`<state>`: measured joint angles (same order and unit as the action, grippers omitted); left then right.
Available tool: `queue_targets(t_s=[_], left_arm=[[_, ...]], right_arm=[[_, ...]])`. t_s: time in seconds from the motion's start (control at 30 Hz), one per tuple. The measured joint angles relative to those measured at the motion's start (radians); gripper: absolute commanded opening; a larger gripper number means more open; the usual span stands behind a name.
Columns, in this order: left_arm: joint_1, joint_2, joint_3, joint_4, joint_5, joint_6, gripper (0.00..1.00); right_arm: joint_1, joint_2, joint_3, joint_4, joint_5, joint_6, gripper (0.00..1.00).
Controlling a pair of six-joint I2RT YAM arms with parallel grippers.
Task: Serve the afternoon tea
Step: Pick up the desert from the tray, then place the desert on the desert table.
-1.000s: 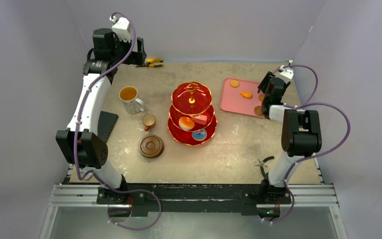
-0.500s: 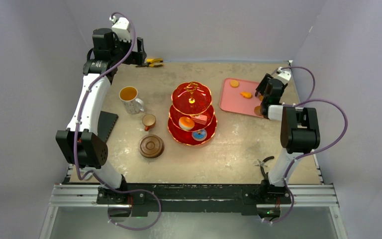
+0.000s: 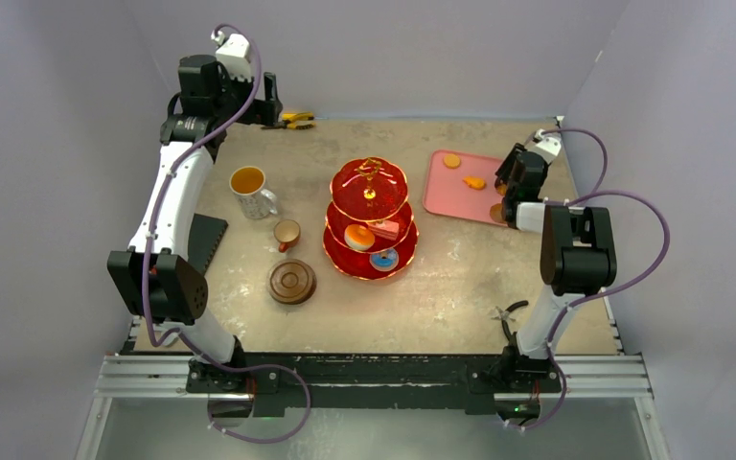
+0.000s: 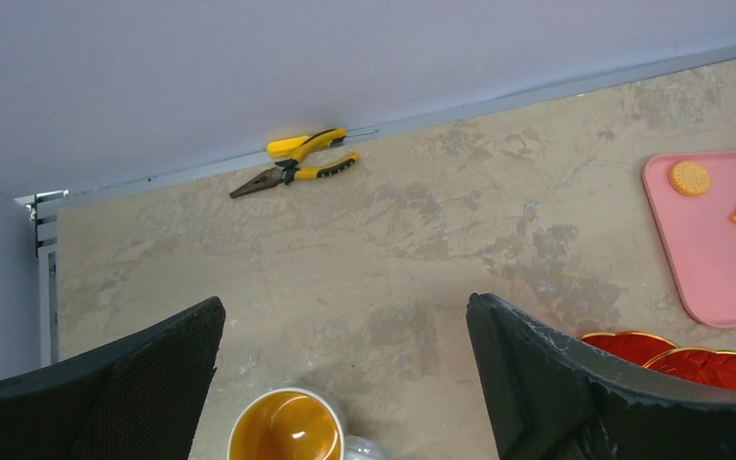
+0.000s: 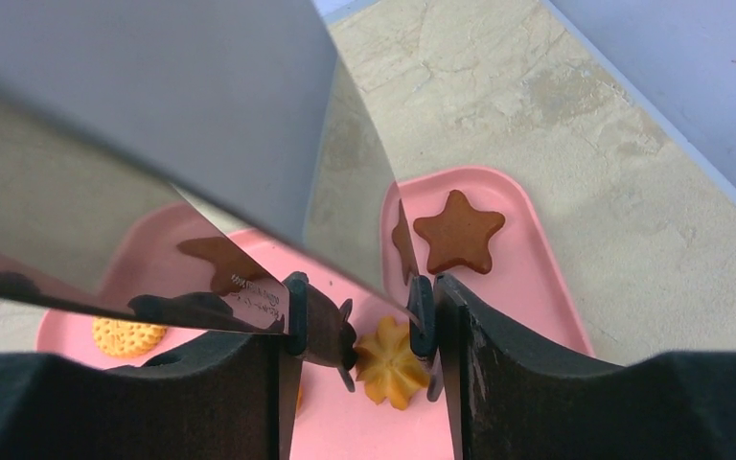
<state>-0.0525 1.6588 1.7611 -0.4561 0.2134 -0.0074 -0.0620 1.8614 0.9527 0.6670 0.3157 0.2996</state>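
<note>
Red and translucent, the three-tier stand point(image 3: 371, 218) sits mid-table with pastries point(image 3: 359, 237) on its lower tiers and the white mug of tea point(image 3: 249, 187) to its left. My right arm point(image 3: 575, 254) folds at the elbow and reaches far over the pink tray point(image 5: 537, 287). There my right gripper point(image 5: 362, 331) squeezes metal tongs point(image 5: 201, 144), whose black tips straddle a flower-shaped biscuit point(image 5: 390, 362). My left arm point(image 3: 168, 206) stretches to the far-left corner, with my left gripper point(image 4: 343, 331) raised and its jaws spread wide.

I saw a matt, mottled, stone-like tabletop point(image 3: 460, 287). The stand point(image 3: 350, 187) looked glossy translucent red plastic, its handle point(image 3: 371, 169) gold metal. The tray point(image 5: 537, 278) was smooth pink plastic, the tongs point(image 5: 201, 144) mirror-bright metal. On the left jaws the pads point(image 4: 153, 383) looked rough, matt black.
</note>
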Motion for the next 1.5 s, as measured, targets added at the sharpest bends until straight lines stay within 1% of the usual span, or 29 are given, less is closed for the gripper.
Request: queue_targets(t_s=[0.13,0.4,0.5,0.63,0.77,0.97,1.27,1.5], left_arm=[[0.0,0.0,-0.005,0.001,0.0,0.0,0.97],[0.0,-0.002,-0.009,0.005,0.001,0.0,0.96],[0.0,-0.002,-0.009,0.007,0.002,0.0,0.96],[0.0,-0.002,-0.009,0.007,0.006,0.0,0.96],[0.0,-0.002,-0.009,0.007,0.01,0.0,0.96],[0.0,-0.004,-0.014,0.01,0.019,0.0,0.96],[0.0,-0.018,-0.042,0.014,0.022,0.0,0.95],[0.0,-0.032,-0.056,0.014,0.022,0.0,0.95]], right_arm=[[0.0,-0.002,0.0,-0.006,0.0,0.0,0.35],[0.0,-0.026,0.0,-0.029,-0.023,-0.001,0.32],[0.005,-0.079,0.0,-0.054,-0.048,-0.001,0.3],[0.031,-0.194,-0.001,-0.085,-0.058,-0.002,0.29],[0.092,-0.317,-0.001,-0.115,-0.074,-0.003,0.29],[0.269,-0.457,0.012,-0.222,-0.103,-0.003,0.29],[0.471,-0.591,0.135,-0.394,-0.154,-0.004,0.29],[0.542,-0.642,0.208,-0.467,-0.181,-0.003,0.29]])
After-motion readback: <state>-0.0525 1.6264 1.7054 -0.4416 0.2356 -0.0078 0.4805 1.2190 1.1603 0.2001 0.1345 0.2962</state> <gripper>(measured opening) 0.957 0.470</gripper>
